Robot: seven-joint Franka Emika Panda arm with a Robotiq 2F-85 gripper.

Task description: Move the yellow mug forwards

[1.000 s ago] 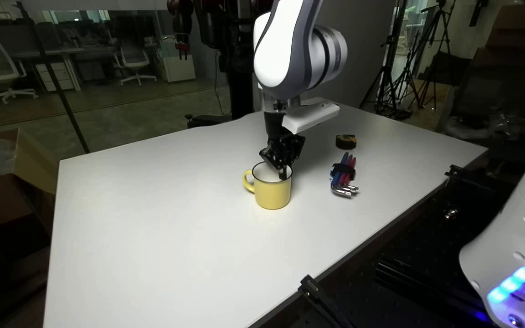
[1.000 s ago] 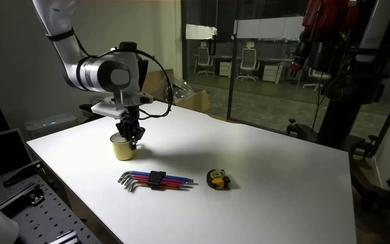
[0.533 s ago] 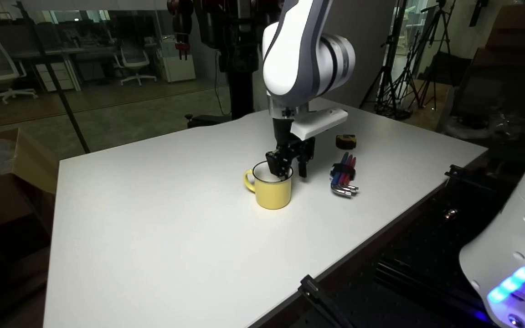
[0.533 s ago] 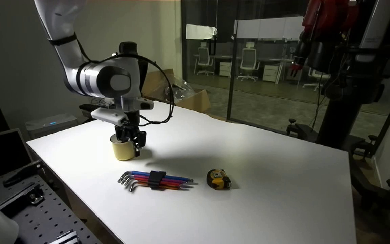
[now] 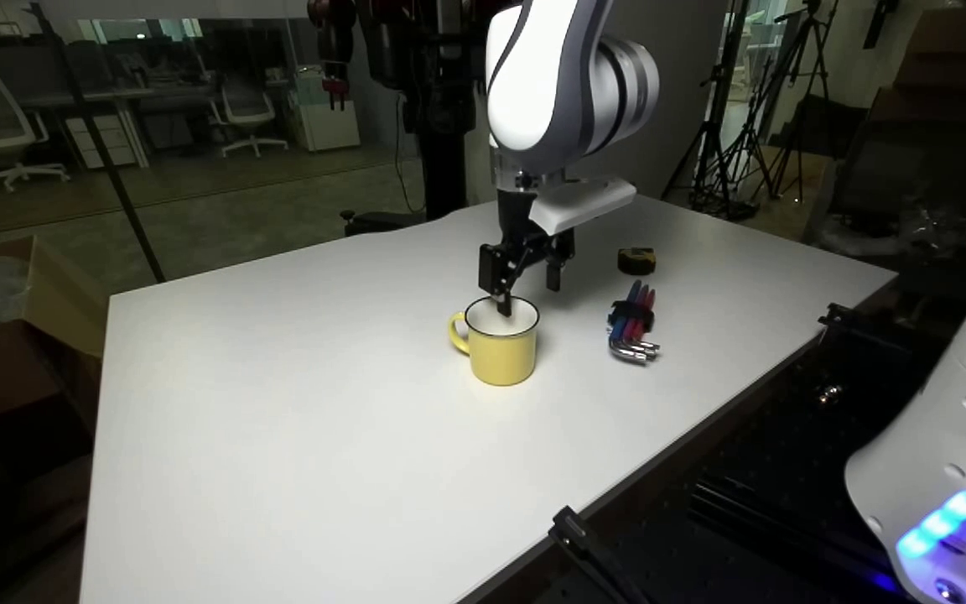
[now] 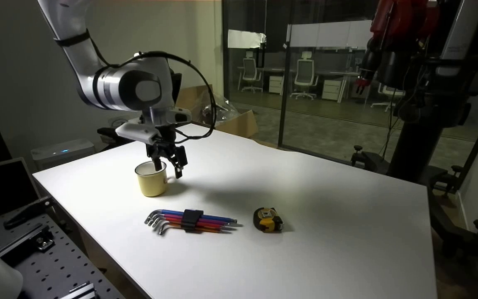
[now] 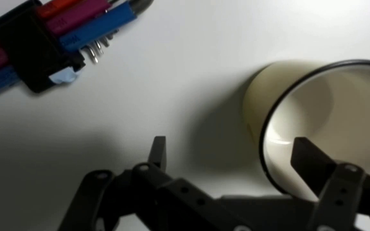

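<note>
The squat yellow mug (image 5: pixel 502 361) stands upright on the white table, its black-edged rim up and its pale inside showing. In an exterior view its handle points left; in the wrist view the mug (image 7: pixel 263 93) is cut off by the right edge. My gripper (image 5: pixel 529 297) is open at the mug's rim, jaws spread wide and gripping nothing. One finger (image 7: pixel 305 157) hangs over the mug's opening; whether its tip dips below the rim I cannot tell. The other finger (image 7: pixel 159 150) is outside, apart from the wall. In an exterior view the mug (image 6: pixel 152 185) sits just below the gripper (image 6: pixel 168 171).
A set of coloured hex keys in a black holder (image 6: pixel 191 220) lies near the mug, also visible in the wrist view. Beyond it rests a yellow-and-black tape measure (image 6: pixel 268 220). A black clamp (image 5: pixel 571 528) grips the table's edge by the robot base.
The jaws have spread from nearly closed at the mug's wall to wide apart. After dipping slightly, the gripper has risen to the rim. The mug has stayed practically in place.
</note>
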